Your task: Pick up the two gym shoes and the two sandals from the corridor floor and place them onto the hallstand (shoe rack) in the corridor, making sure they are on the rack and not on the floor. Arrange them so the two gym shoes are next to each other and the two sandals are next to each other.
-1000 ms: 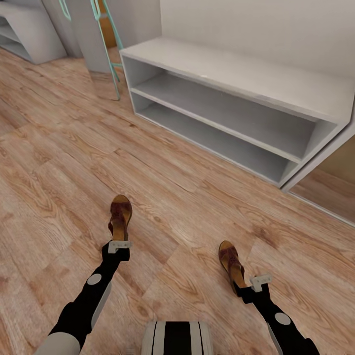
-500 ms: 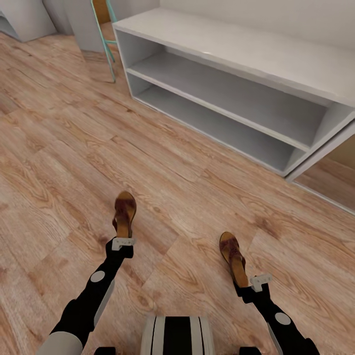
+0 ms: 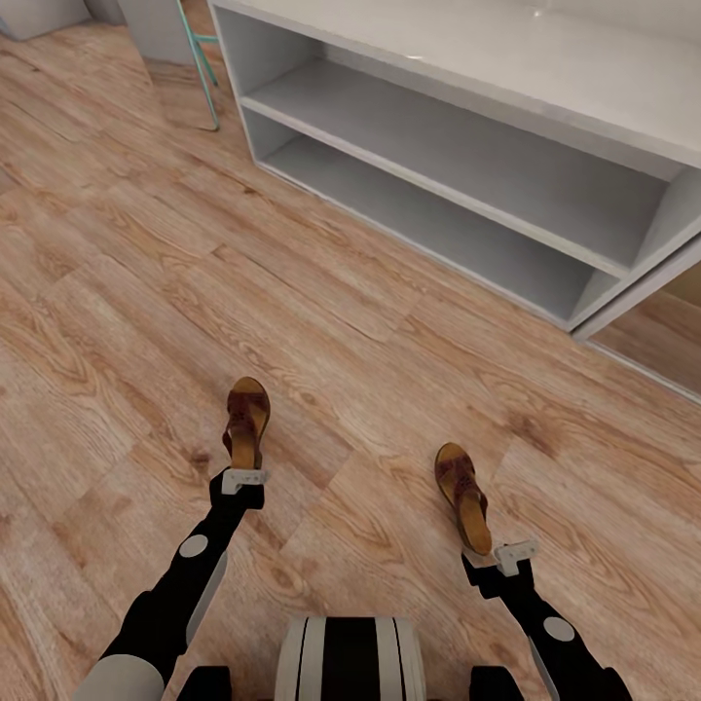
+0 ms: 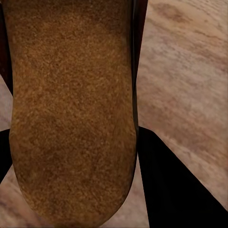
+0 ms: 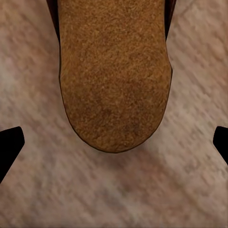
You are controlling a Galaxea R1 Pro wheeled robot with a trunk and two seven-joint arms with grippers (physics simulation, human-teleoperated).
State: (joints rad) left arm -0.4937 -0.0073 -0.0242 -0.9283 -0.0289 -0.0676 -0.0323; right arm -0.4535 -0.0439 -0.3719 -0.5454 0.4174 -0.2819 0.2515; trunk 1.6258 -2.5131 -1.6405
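Here, the hallstand serves as the landmark: a light-grey unit with a flat top and two open shelves, standing at the far side of the corridor floor. Two brown sandals are shown well in front of it, toes pointing toward the unit, neither touching it.

The left sandal is in front of the hallstand's left end. The left gripper sits at its heel; in the left wrist view the tan cork-like footbed lies between the dark fingers, which stand close against the sole's edges, so the gripper appears clamped on this sandal.

The right sandal is in front of the hallstand's middle, angled slightly toward the unit's left end. The right gripper is at its heel. In the right wrist view the rounded heel of the footbed lies ahead of the fingertips, which stand wide apart and clear of the sole, with bare floor between them: this gripper is parted and holds nothing.

A teal-framed object stands just beyond the hallstand's left end.
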